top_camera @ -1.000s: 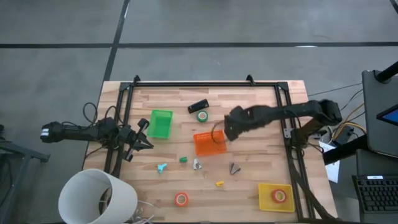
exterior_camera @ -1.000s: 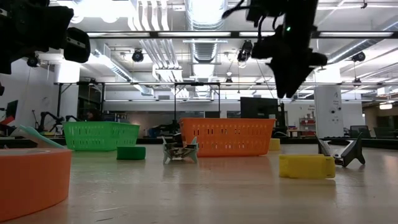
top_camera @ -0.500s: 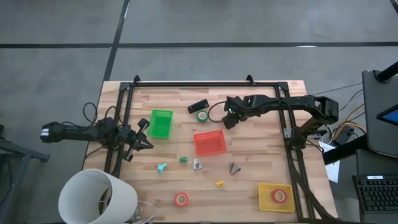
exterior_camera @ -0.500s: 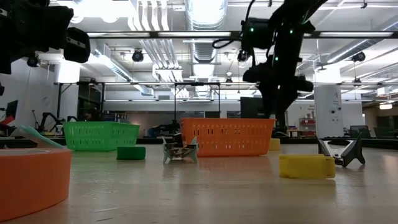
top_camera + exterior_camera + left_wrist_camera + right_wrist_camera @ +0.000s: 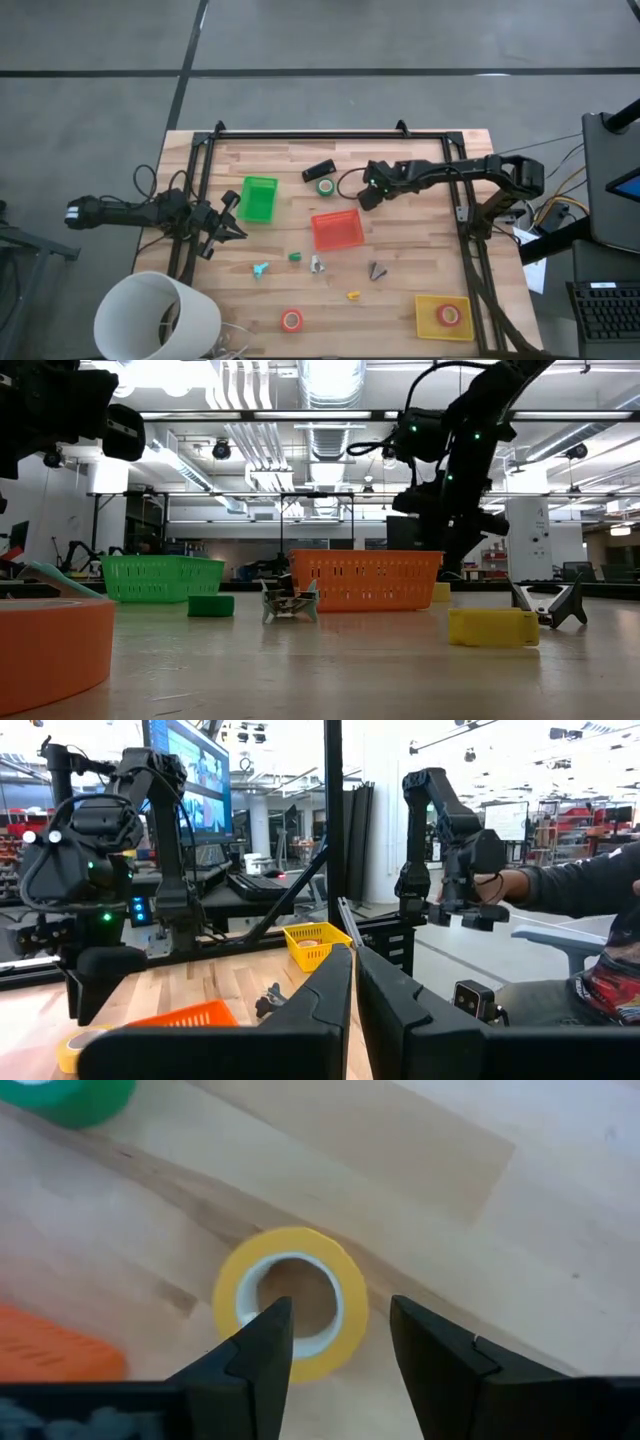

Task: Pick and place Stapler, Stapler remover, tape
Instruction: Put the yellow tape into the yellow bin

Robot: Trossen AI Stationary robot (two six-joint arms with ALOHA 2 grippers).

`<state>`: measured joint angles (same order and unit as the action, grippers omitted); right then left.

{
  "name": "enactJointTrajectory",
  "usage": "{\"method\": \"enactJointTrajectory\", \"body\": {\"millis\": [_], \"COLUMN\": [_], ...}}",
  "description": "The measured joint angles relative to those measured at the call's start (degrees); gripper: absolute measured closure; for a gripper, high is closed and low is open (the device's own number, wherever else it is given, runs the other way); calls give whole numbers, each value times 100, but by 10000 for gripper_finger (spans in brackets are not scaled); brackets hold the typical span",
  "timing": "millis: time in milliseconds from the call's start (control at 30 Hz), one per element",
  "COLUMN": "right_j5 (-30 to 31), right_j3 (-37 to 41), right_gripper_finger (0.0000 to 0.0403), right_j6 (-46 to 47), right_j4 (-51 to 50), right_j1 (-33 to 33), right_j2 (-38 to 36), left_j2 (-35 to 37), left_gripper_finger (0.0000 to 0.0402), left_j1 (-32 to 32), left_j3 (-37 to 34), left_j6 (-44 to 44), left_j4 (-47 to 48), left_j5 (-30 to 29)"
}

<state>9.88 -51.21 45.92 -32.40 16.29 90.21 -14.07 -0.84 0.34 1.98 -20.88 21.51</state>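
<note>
My right gripper (image 5: 335, 1342) hangs with fingers spread, holding nothing; the yellow tape (image 5: 290, 1302) lies flat directly below, one finger over its hole. The left gripper (image 5: 228, 222) waits clenched at the table's left edge, well apart.

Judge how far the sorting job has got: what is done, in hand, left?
Done: one tape roll lies in the yellow bin. In hand: the right claw, open, sits over the yellow tape, not gripped yet. Left: the stapler, green tape and an orange-red roll lie on the table. The left claw waits, shut, at the table's left edge.
</note>
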Motion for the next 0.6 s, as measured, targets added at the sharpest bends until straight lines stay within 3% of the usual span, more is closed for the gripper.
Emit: {"method": "enactJointTrajectory", "body": {"millis": [600], "right_j5": [-94], "right_j3": [481], "right_gripper_finger": [253], "right_j6": [111], "right_j4": [949], "right_j1": [-54], "right_j2": [341], "left_j2": [-2], "left_gripper_finger": [378], "left_j1": [0], "left_j3": [0], "left_j6": [0], "left_j4": [2], "left_j5": [-1]}}
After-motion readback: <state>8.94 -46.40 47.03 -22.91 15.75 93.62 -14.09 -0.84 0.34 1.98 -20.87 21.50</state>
